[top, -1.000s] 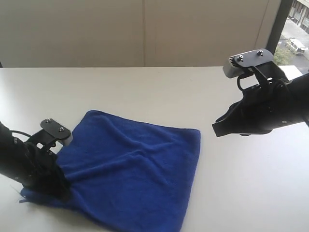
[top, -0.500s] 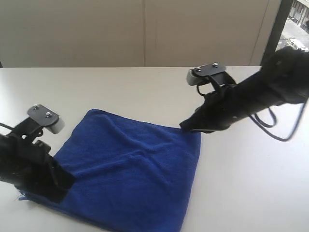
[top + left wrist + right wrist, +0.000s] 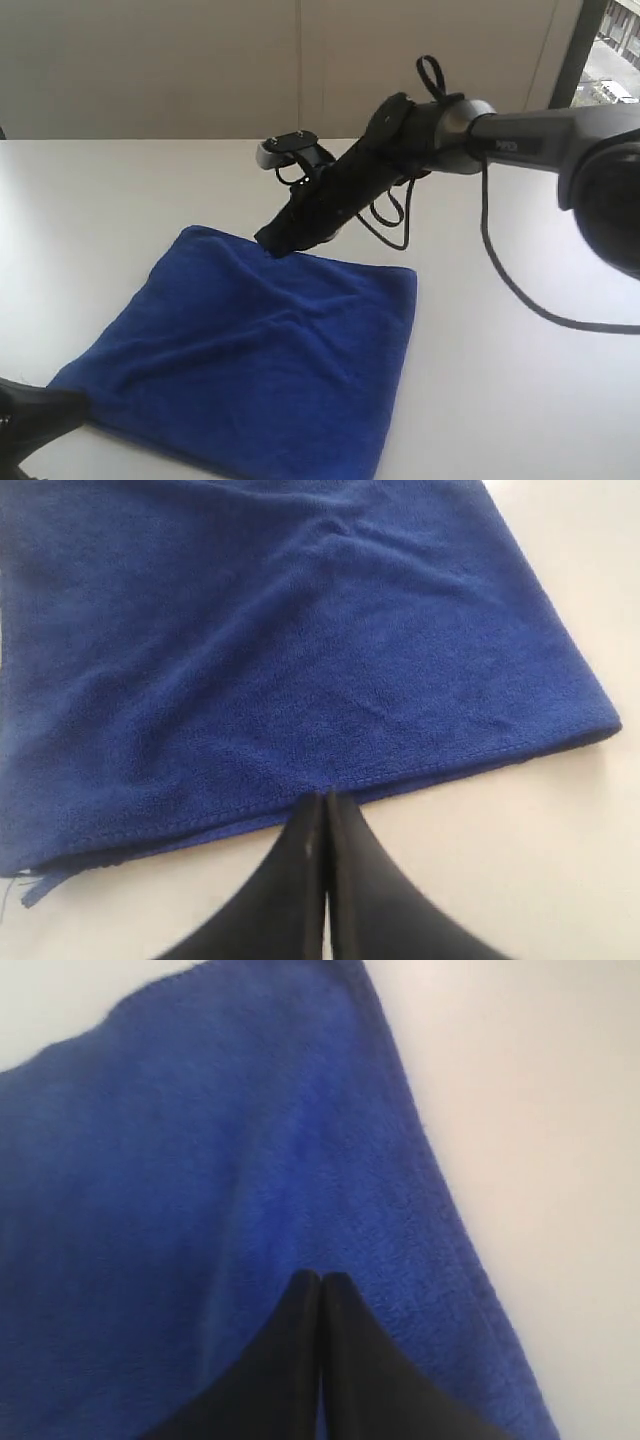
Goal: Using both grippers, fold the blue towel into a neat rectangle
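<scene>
The blue towel (image 3: 260,345) lies flat on the white table (image 3: 520,380) as a doubled, roughly square layer with soft creases. My right gripper (image 3: 272,241) reaches across from the right and hovers shut at the towel's far edge; in the right wrist view its tips (image 3: 320,1280) press together over the blue towel (image 3: 180,1180) with nothing between them. My left gripper (image 3: 78,404) sits at the bottom left, just off the towel's near-left corner. In the left wrist view it (image 3: 326,798) is shut and empty, tips at the hem of the towel (image 3: 280,640).
A pale wall (image 3: 200,70) runs behind the table's far edge, with a window (image 3: 612,50) at the top right. The right arm's black cable (image 3: 520,292) droops over the table to the right of the towel.
My right arm has swung left from the table's right side to the towel's far edge. My left arm has moved off the towel's left part and risen.
</scene>
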